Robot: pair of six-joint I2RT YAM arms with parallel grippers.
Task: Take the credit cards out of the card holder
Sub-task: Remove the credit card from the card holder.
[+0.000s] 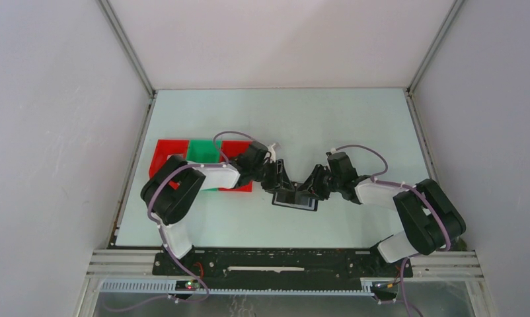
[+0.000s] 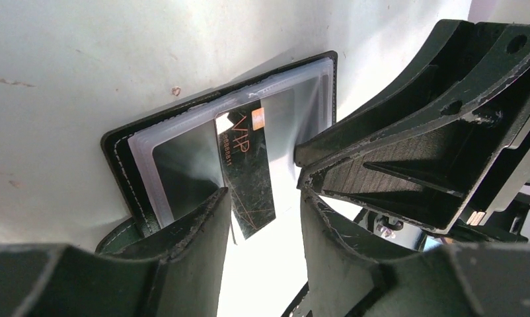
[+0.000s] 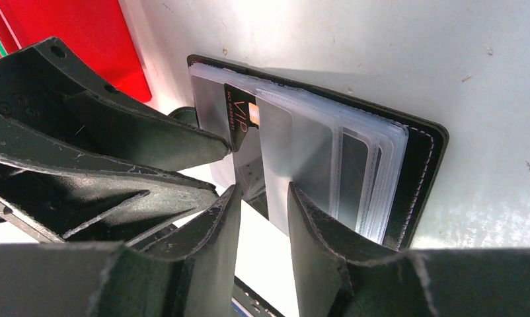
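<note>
The card holder lies open on the table between my two grippers, its black stitched cover lined with clear plastic sleeves. A black credit card with copper "VIP" lettering sticks halfway out of a sleeve. Its free end reaches between the fingers of my left gripper, beside one finger, with a wide bright gap to the other, so it is not clamped. My right gripper has its tips down on the sleeves. Its jaws stand apart, with a frosted sleeve edge against one finger.
Red and green plastic trays lie left of the holder, under the left arm; a red tray also shows in the right wrist view. The two grippers nearly touch over the holder. White walls close in the table.
</note>
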